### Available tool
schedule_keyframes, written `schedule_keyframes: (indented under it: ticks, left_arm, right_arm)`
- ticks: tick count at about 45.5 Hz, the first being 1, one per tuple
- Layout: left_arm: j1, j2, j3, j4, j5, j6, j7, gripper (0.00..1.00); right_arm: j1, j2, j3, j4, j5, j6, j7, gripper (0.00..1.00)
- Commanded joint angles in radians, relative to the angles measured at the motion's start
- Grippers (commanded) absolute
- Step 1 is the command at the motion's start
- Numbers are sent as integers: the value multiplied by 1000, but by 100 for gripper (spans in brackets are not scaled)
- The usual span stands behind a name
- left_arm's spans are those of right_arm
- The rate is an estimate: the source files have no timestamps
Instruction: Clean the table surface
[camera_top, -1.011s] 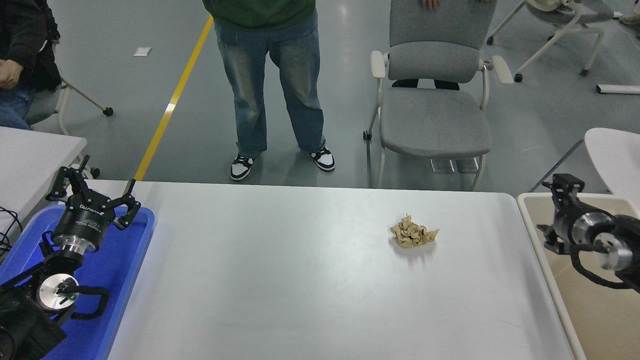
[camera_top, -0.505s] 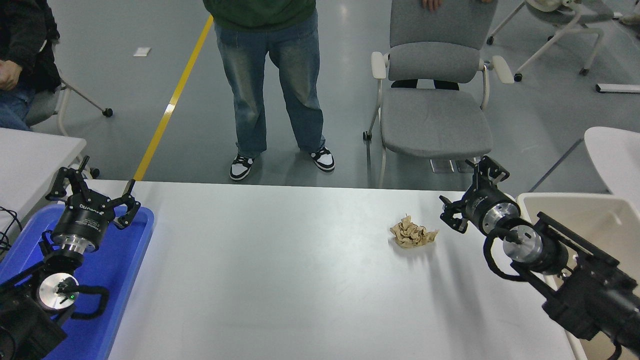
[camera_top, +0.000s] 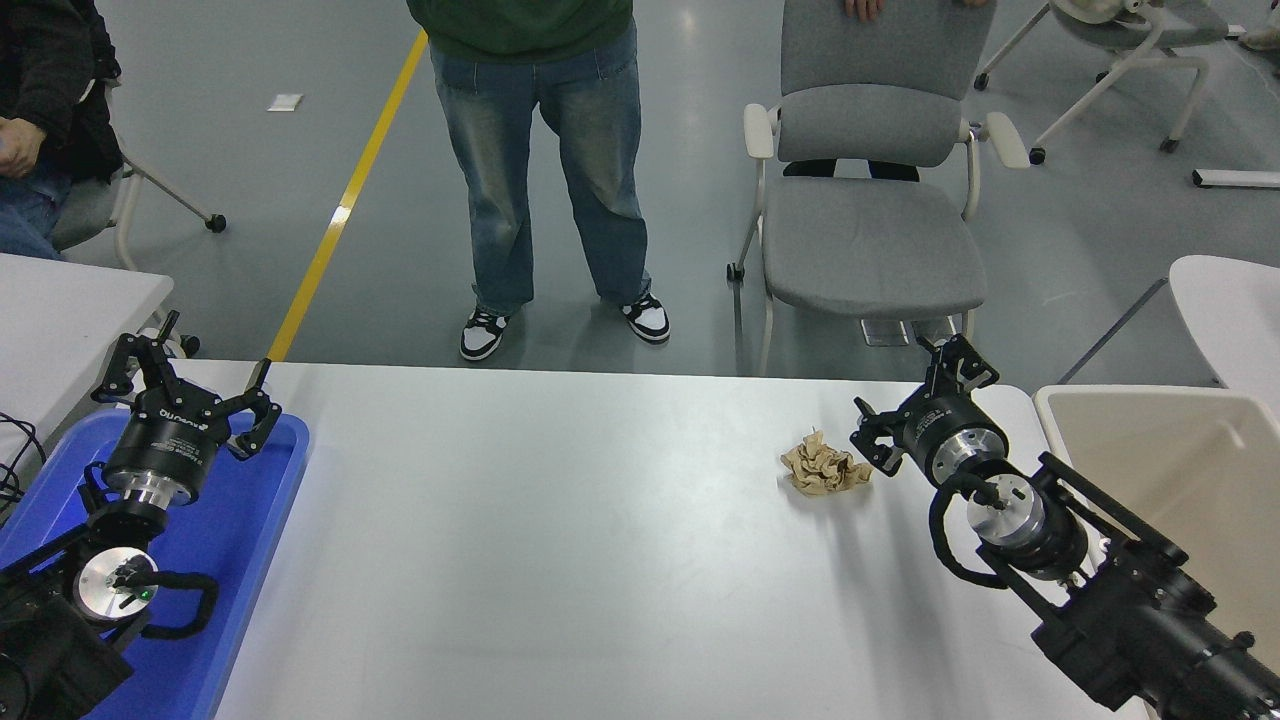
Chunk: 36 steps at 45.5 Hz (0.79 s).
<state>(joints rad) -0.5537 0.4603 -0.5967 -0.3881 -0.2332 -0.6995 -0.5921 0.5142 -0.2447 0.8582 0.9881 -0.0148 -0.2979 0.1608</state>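
Hovering with fingers spread, right gripper (camera_top: 915, 405) just right of the crumpled tan paper wad (camera_top: 824, 466) on the smooth white table surface (camera_top: 560, 540), right of centre — light, soft, crushable, best pinched across its middle; left gripper (camera_top: 185, 385) parked splayed, far left.

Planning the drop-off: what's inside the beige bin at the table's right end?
The beige bin shows only bare inner walls and floor where visible. The right gripper, open near the crumpled paper, belongs to an arm covering the bin's near part.
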Motion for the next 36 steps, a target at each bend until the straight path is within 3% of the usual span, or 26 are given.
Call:
schedule_keyframes:
  ticks: [1,19,36]
  left_arm:
    - [0,0,0,0,0,0,0,100]
    - [0,0,0,0,0,0,0,100]
    - [0,0,0,0,0,0,0,100]
  right_arm:
    - [10,-45,-86,-11,-74,5,8,99]
    - [14,-77,-131,-20,-106,5,6,99]
    - [293,-297,-701,86,-338,6,6,98]
